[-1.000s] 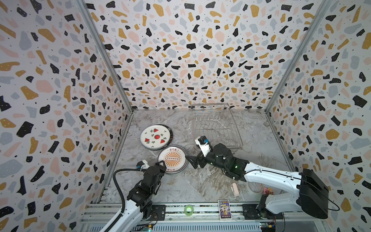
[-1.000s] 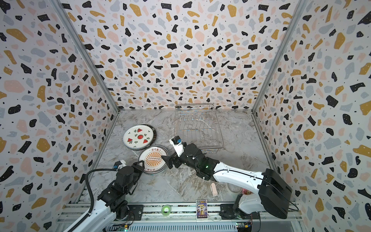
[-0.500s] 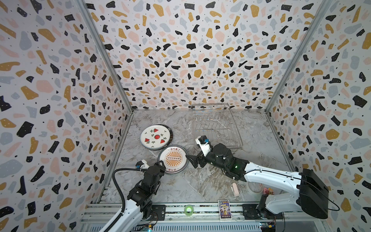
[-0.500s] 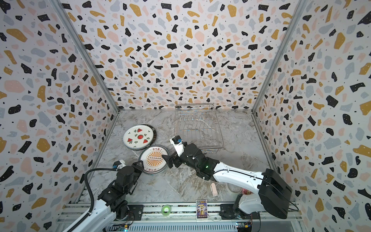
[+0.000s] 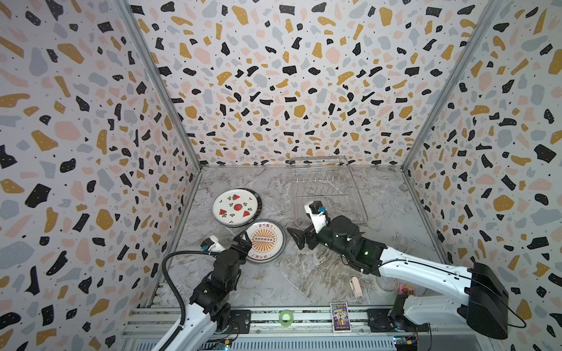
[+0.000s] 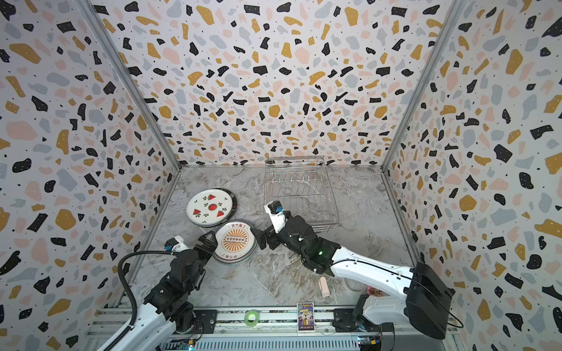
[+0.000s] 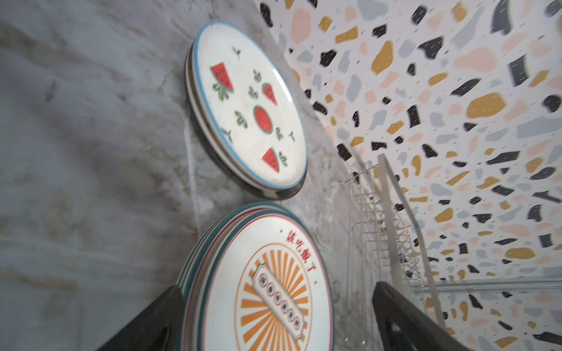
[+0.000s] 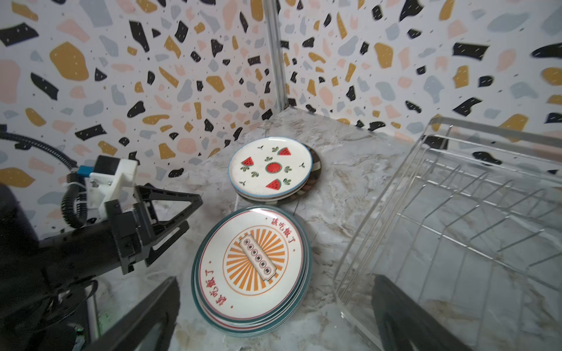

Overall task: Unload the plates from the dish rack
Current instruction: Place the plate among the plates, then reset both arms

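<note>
Top views both show the marble-patterned table (image 5: pixel 304 273) with the dish rack (image 5: pixel 325 188) (image 6: pixel 299 188) standing near the back wall, right of centre.

The right gripper (image 5: pixel 296 238) (image 6: pixel 263 240) hangs well above the table in front of the rack's near left corner and points toward the plates. Its fingers (image 8: pixel 146 319) are spread wide with only bare table and the rack's corner between them.

The left gripper (image 5: pixel 244 243) (image 6: pixel 209 240) sits at the near left rim of the sunburst stack (image 5: pixel 265 241) (image 6: pixel 235 241). Its fingers (image 7: pixel 152 322) are wide apart, both clear of the table. Nothing lies between them, as the right wrist view also shows.

All the plates in view lie flat on the table left of the rack, in two piles. The watermelon stack (image 5: pixel 237 207) (image 8: pixel 270 167) is farther back, its bottom dark plate offset. The sunburst stack just touches its near edge.

A green tape roll (image 5: pixel 286 317) and a small card (image 5: pixel 340 316) rest on the front rail.
</note>
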Controlling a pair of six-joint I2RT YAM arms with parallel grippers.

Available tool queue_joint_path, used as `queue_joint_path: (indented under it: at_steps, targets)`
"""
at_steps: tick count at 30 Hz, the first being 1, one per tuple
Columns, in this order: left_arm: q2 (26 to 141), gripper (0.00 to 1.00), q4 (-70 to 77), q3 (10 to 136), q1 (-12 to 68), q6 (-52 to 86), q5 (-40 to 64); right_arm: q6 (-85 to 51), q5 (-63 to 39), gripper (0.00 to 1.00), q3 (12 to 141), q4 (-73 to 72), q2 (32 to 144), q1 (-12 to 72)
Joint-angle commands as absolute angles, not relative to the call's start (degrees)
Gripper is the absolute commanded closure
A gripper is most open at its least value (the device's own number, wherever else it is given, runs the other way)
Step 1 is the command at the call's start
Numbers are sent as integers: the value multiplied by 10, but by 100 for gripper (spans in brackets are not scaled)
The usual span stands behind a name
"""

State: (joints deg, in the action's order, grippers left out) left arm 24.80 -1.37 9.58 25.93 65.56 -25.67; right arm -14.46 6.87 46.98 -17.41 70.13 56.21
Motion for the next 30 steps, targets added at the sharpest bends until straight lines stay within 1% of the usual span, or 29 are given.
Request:
queue_joint_path:
  at_steps: [1, 5, 8, 10, 13, 15, 19, 21, 23, 25, 27, 30]
  targets:
    - [260, 0, 81, 132, 257, 573, -340, -154, 104, 1, 477, -156, 667, 504]
    - [331, 0, 173, 174, 257, 458, -394, -160, 135, 1, 490, -110, 649, 403]
    - [400, 0, 173, 230, 256, 410, -458, -154, 154, 0, 492, -84, 638, 322]
    - [439, 0, 229, 229, 256, 379, -498, -141, 191, 1, 464, -109, 623, 280]
    - [484, 1, 309, 216, 254, 280, -574, -106, 273, 0, 387, -196, 604, 234]
    - [502, 1, 300, 224, 244, 249, -611, -68, 310, 0, 335, -259, 596, 204]
    - [489, 2, 299, 208, 224, 192, -629, -91, 300, 0, 292, -256, 608, 121]
    - [468, 0, 342, 169, 225, 165, -644, -105, 309, 0, 269, -282, 626, 104]
    - [465, 1, 391, 129, 223, 133, -652, -90, 321, 0, 240, -335, 647, 99]
    - [493, 1, 424, 103, 218, 116, -668, -69, 335, 0, 209, -395, 673, 96]
    - [530, 0, 443, 91, 205, 121, -671, -45, 327, 0, 179, -456, 699, 96]
    - [575, 0, 473, 87, 194, 108, -626, -31, 314, 0, 133, -559, 744, 94]
